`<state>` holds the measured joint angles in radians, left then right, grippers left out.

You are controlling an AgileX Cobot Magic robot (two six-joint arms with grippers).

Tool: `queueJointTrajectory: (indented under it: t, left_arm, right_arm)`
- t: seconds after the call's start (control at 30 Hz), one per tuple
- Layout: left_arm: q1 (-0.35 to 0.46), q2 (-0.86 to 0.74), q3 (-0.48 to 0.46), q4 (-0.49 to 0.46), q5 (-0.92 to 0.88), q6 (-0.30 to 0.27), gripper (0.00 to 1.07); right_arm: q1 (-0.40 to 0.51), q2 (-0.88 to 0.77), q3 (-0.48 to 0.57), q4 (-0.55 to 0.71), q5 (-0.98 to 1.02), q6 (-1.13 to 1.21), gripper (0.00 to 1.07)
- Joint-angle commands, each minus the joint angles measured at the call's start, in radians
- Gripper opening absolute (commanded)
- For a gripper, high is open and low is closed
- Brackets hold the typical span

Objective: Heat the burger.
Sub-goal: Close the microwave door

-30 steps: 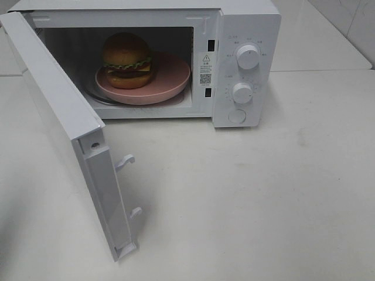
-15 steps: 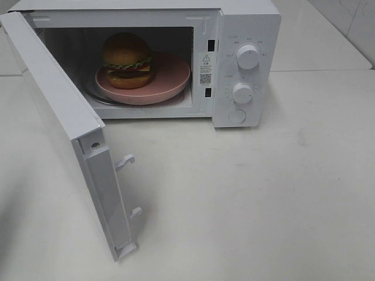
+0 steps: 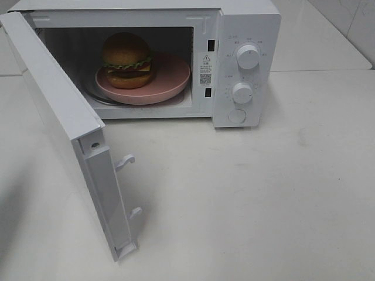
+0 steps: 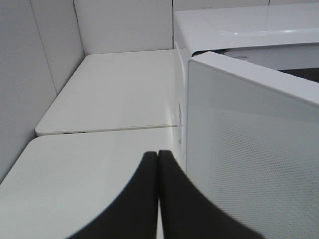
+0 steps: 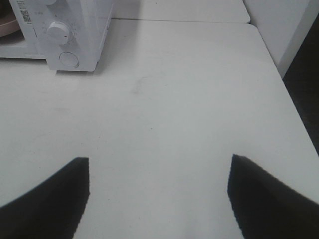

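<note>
Left gripper (image 4: 158, 155), jaws tight together with nothing between; right gripper (image 5: 158, 160), jaws wide apart.

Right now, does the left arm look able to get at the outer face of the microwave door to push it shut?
Probably yes. The left gripper, shut, sits close beside the outer face of the microwave door, and nothing shows between them. The burger is inside, clear of the door's swing.
</note>
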<state>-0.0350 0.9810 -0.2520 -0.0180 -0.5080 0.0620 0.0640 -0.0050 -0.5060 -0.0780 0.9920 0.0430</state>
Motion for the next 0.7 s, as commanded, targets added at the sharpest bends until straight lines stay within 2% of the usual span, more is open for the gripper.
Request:
queueJointTrajectory:
  t: [0.03, 0.07, 0.1, 0.13, 0.17, 0.2, 0.4, 0.53, 0.7]
  left_arm:
    - [0.0, 0.054, 0.006, 0.078, -0.081, -0.072, 0.0]
    - [0.0, 0.101, 0.006, 0.162, -0.127, -0.114, 0.0]
    - [0.0, 0.126, 0.006, 0.202, -0.144, -0.136, 0.0]
    - [0.0, 0.126, 0.006, 0.202, -0.144, -0.136, 0.0]
    - [0.0, 0.171, 0.006, 0.253, -0.171, -0.174, 0.0]
    - [0.0, 0.189, 0.006, 0.266, -0.185, -0.189, 0.0]
    - [0.0, 0.302, 0.006, 0.294, -0.315, -0.202, 0.0]
    - [0.0, 0.394, 0.006, 0.351, -0.387, -0.246, 0.0]
    - [0.0, 0.459, 0.003, 0.395, -0.5, -0.248, 0.0]
  right_arm:
    - [-0.005, -0.03, 0.004, 0.001, 0.003, 0.003, 0.75]
    - [-0.005, -0.03, 0.004, 0.001, 0.003, 0.003, 0.75]
    - [-0.005, -0.03, 0.004, 0.001, 0.003, 0.003, 0.75]
    - [-0.005, -0.03, 0.004, 0.001, 0.003, 0.003, 0.75]
    - [-0.005, -0.03, 0.004, 0.001, 0.003, 0.003, 0.75]
    - [-0.005, -0.03, 0.004, 0.001, 0.003, 0.003, 0.75]
    - [-0.005, -0.03, 0.004, 0.001, 0.003, 0.003, 0.75]
    - [-0.005, -0.03, 0.004, 0.001, 0.003, 0.003, 0.75]
    - [-0.005, -0.03, 0.004, 0.001, 0.003, 0.003, 0.75]
